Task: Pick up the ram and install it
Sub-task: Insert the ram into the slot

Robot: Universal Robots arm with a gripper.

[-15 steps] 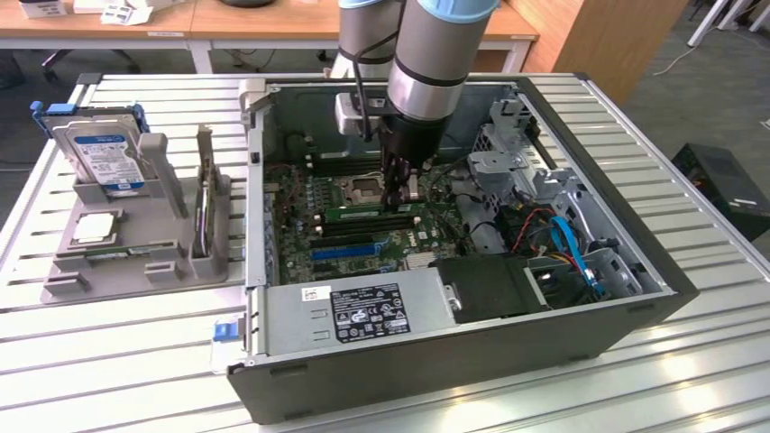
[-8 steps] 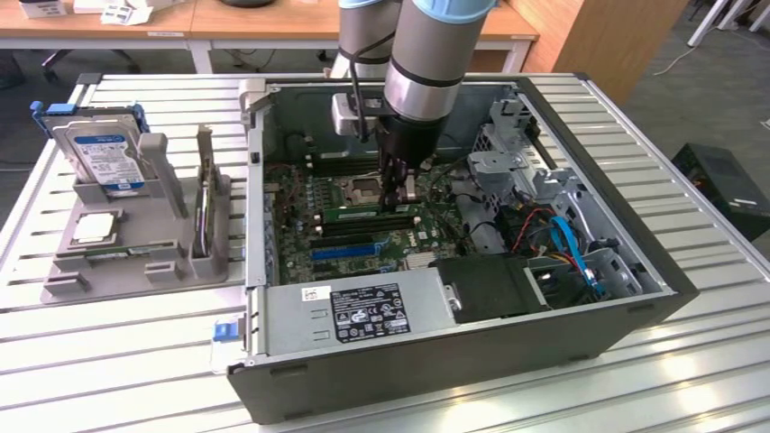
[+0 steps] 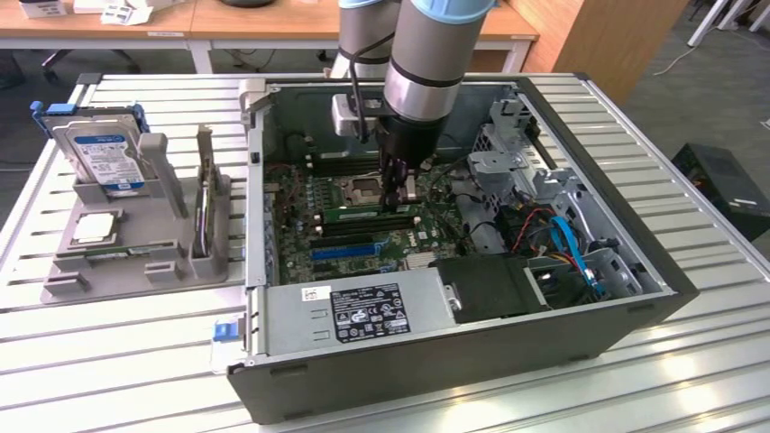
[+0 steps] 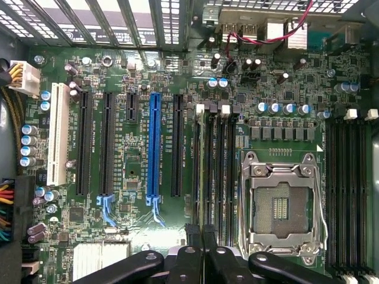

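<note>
Green and narrow, the ram (image 3: pixel 361 215) lies along the memory slots (image 4: pixel 214 171) inside the open computer case (image 3: pixel 626 298), between the empty CPU socket (image 4: pixel 283 204) and the blue expansion slot (image 4: pixel 155 148); I can't tell whether it is fully seated. On my exterior view the gripper (image 3: pixel 399 197) hangs right at the stick's end toward that view's right. On the wrist view its black fingers (image 4: pixel 190 236) are drawn nearly together over those slots, and I can't make out anything between them.
</note>
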